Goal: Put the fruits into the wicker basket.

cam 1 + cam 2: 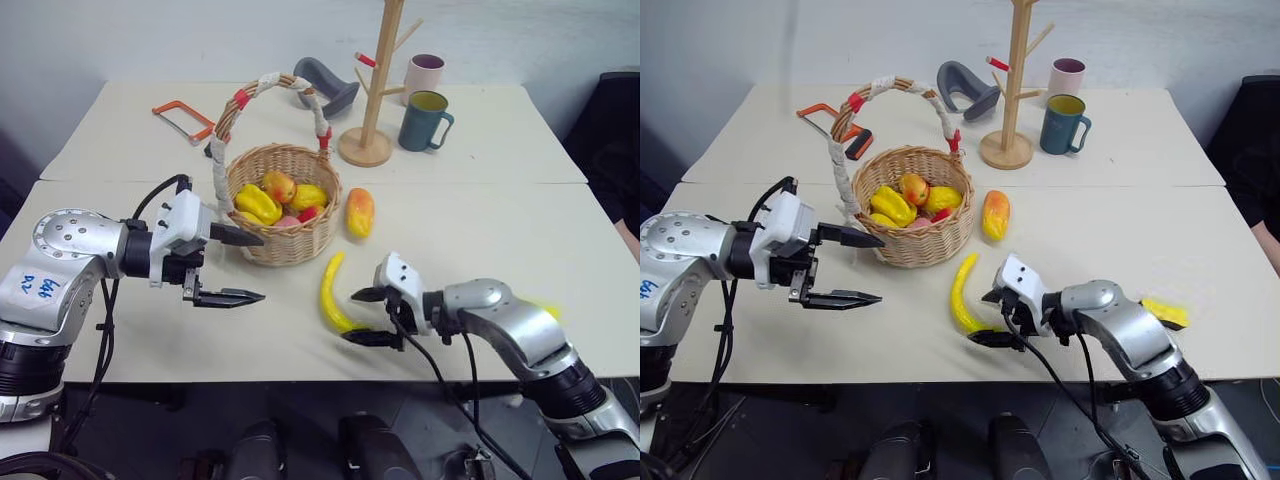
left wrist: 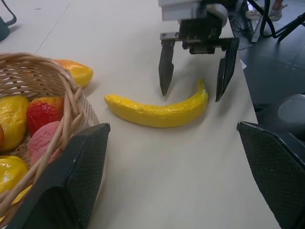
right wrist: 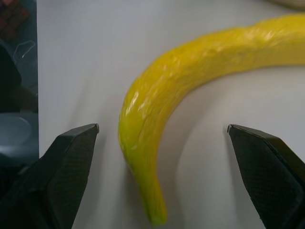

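The long yellow banana (image 1: pixel 331 293) lies on the table in front of the wicker basket (image 1: pixel 285 245). My right gripper (image 1: pixel 348 316) is open, its two fingers standing on either side of the banana's near end (image 3: pixel 143 191) without closing on it. The orange-red mango (image 1: pixel 359 211) lies just right of the basket. Inside the basket sit small fruits, a yellow one (image 1: pixel 257 203) and a red-orange one (image 1: pixel 278 185) among them. My left gripper (image 1: pixel 262 268) hovers open and empty at the basket's front left, pointing toward the banana (image 2: pixel 157 112).
Behind the basket stand a wooden mug tree (image 1: pixel 375 90), a teal mug (image 1: pixel 425 120) and a pink mug (image 1: pixel 423 75). An orange hacksaw (image 1: pixel 183 120) and a grey object (image 1: pixel 325 85) lie at the back. A flat yellow sponge (image 1: pixel 1165 312) rests by my right forearm. The table's front edge is close.
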Robot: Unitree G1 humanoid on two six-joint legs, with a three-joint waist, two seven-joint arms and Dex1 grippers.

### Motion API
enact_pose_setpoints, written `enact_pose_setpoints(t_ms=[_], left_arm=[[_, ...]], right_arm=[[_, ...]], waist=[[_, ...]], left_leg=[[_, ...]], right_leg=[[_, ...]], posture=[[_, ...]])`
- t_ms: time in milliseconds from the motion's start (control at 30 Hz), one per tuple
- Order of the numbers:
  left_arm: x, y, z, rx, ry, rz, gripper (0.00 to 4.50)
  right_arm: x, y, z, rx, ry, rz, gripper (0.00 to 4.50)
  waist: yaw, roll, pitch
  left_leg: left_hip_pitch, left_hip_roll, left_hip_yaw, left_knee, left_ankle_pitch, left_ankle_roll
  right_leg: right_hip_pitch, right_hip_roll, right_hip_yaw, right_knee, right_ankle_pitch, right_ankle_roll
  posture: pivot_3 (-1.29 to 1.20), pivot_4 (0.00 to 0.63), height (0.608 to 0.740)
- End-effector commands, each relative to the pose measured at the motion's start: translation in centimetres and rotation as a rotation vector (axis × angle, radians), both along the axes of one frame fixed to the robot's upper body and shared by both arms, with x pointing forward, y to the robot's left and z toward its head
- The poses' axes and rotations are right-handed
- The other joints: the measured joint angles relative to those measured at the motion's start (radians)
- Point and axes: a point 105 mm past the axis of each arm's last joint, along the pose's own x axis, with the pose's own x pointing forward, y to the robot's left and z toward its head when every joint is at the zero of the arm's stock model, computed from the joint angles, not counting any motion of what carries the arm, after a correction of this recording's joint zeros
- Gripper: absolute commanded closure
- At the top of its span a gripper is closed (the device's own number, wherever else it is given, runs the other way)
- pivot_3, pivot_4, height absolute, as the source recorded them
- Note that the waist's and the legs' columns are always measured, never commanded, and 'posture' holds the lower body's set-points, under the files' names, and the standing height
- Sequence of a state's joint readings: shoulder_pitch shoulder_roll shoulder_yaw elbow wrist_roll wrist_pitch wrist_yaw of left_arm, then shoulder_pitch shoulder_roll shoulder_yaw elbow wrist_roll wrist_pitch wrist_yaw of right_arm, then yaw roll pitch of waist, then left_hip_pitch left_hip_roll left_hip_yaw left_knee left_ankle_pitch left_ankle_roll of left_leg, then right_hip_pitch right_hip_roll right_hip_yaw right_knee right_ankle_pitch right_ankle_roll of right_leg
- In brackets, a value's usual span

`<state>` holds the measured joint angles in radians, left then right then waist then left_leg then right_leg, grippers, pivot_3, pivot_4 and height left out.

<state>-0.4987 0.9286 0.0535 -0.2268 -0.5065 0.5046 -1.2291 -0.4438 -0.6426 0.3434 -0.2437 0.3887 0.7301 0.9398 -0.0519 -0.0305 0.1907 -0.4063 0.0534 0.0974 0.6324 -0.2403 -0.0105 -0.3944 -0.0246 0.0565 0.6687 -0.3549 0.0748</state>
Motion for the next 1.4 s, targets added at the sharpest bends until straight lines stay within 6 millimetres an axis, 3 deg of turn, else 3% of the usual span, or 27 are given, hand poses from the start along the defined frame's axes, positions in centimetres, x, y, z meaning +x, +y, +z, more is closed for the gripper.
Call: enact_pose_setpoints(t_ms=[33, 167, 300, 367, 600, 700, 800, 933, 1033, 1100, 1133, 1233, 1367, 1400], left_arm=[[-0.4, -0.2, 1.0, -0.003, -0.042, -0.008, 0.0], [-0.1, -0.4, 1.2, -0.01, -0.048, -0.012, 0.0], [0.1, -0.7, 1.4, -0.034, -0.039, -0.018, 0.0], [0.1, -0.8, 1.5, -0.059, -0.024, -0.014, 0.0], [0.1, -0.2, 1.8, -0.181, 0.015, 0.068, 0.0], [-0.2, 0.2, 2.5, -0.258, 0.029, 0.095, 0.0], [-0.3, -0.4, 2.7, -0.283, 0.023, 0.093, 0.0], [-0.1, -1.2, 2.3, -0.269, 0.008, 0.084, 0.0], [0.1, -1.9, 2.5, -0.298, 0.008, 0.078, 0.0], [0.0, -2.3, 2.5, -0.297, 0.008, 0.064, 0.0], [0.0, -2.3, 2.4, -0.296, 0.009, 0.061, 0.0], [0.2, -2.3, 2.1, -0.291, 0.014, 0.059, 0.0], [0.2, -2.5, 1.9, -0.301, 0.027, 0.046, 0.0], [0.3, -2.6, 2.0, -0.311, 0.027, 0.049, 0.0]], right_arm=[[-0.1, 0.9, -0.5, -0.027, -0.054, 0.069, 0.97], [0.3, 0.8, -0.5, -0.04, -0.101, 0.094, 2.34], [-1.3, 0.6, 1.8, 0.089, -0.048, 0.17, 3.78], [-2.0, 0.3, 3.2, 0.156, -0.005, 0.189, 4.12], [-3.9, -1.9, 11.5, 0.355, 0.022, 0.244, 4.12], [-2.9, -1.1, 14.6, 0.37, -0.059, 0.264, 4.12], [0.9, 1.1, 15.8, 0.311, -0.156, 0.186, 4.12], [6.2, 3.9, 15.3, 0.203, -0.283, 0.081, 4.12], [9.0, 6.4, 14.9, 0.176, -0.293, 0.041, 4.12], [9.6, 7.7, 14.9, 0.18, -0.286, 0.038, 4.12], [9.4, 8.2, 15.1, 0.19, -0.272, 0.053, 3.41], [8.7, 8.5, 16.2, 0.204, -0.301, 0.09, 2.44], [8.1, 5.3, 19.3, 0.259, -0.383, 0.007, 1.22], [7.6, 3.6, 19.9, 0.289, -0.37, -0.032, 0.86]], waist=[[-0.004, 0.0, 0.0], [-0.003, 0.0, 0.0], [-0.001, 0.0, 0.0], [-0.001, 0.0, 0.0], [-0.006, 0.0, 0.0], [-0.011, 0.0, 0.0], [-0.01, 0.0, 0.0], [-0.01, 0.0, 0.0], [-0.008, 0.0, 0.0], [-0.008, 0.0, 0.0], [-0.008, 0.0, 0.0], [-0.005, 0.0, 0.0], [-0.002, 0.0, 0.0], [-0.001, 0.0, 0.0]], left_leg=[[0.0, 0.0, 0.0, 0.0, 0.0, 0.0], [0.001, 0.0, 0.0, 0.0, 0.0, 0.0], [0.0, 0.0, 0.0, 0.0, 0.0, 0.0], [0.0, 0.0, 0.0, 0.0, 0.0, 0.0], [0.0, 0.001, -0.001, 0.0, 0.0, 0.0], [0.001, 0.002, 0.0, -0.001, 0.0, 0.0], [0.001, 0.002, -0.002, -0.001, 0.0, -0.001], [0.001, 0.001, -0.001, -0.001, 0.0, -0.001], [-0.001, 0.0, 0.0, -0.001, 0.0, -0.001], [-0.002, 0.0, 0.001, -0.001, 0.0, -0.001], [-0.002, 0.0, 0.001, -0.001, 0.0, -0.002], [-0.003, 0.0, 0.001, -0.001, 0.001, -0.005], [-0.004, -0.001, 0.001, 0.0, 0.0, -0.004], [-0.004, -0.001, 0.0, 0.0, -0.001, -0.003]], right_leg=[[0.0, 0.0, 0.0, 0.0, 0.0, 0.0], [0.0, 0.001, 0.0, 0.0, 0.0, 0.0], [0.0, 0.0, 0.0, 0.0, 0.0, 0.0], [0.0, 0.0, 0.0, 0.0, 0.0, 0.0], [0.001, 0.0, -0.001, 0.0, 0.0, 0.0], [0.0, 0.0, -0.001, 0.001, 0.0, 0.0], [0.0, 0.001, -0.002, 0.001, 0.0, -0.001], [0.0, 0.0, -0.001, 0.0, 0.0, -0.001], [-0.002, 0.0, -0.001, 0.001, 0.0, -0.001], [-0.004, -0.001, 0.0, 0.002, 0.0, -0.001], [-0.004, -0.001, 0.0, 0.002, 0.0, -0.001], [-0.004, -0.001, 0.0, 0.002, 0.0, -0.001], [-0.005, -0.002, -0.001, 0.003, 0.0, -0.001], [-0.005, -0.003, -0.001, 0.002, 0.0, -0.001]], posture=[[0.0, 0.15, 0.74], [0.0, 0.15, 0.74], [0.0, 0.15, 0.74], [0.0, 0.15, 0.74], [0.0, 0.15, 0.74], [0.0, 0.15, 0.74], [0.0, 0.15, 0.74], [0.0, 0.15, 0.74], [0.0, 0.15, 0.74], [0.0, 0.15, 0.74], [0.0, 0.15, 0.74], [0.0, 0.15, 0.74], [0.0, 0.15, 0.74], [0.0, 0.15, 0.74]])
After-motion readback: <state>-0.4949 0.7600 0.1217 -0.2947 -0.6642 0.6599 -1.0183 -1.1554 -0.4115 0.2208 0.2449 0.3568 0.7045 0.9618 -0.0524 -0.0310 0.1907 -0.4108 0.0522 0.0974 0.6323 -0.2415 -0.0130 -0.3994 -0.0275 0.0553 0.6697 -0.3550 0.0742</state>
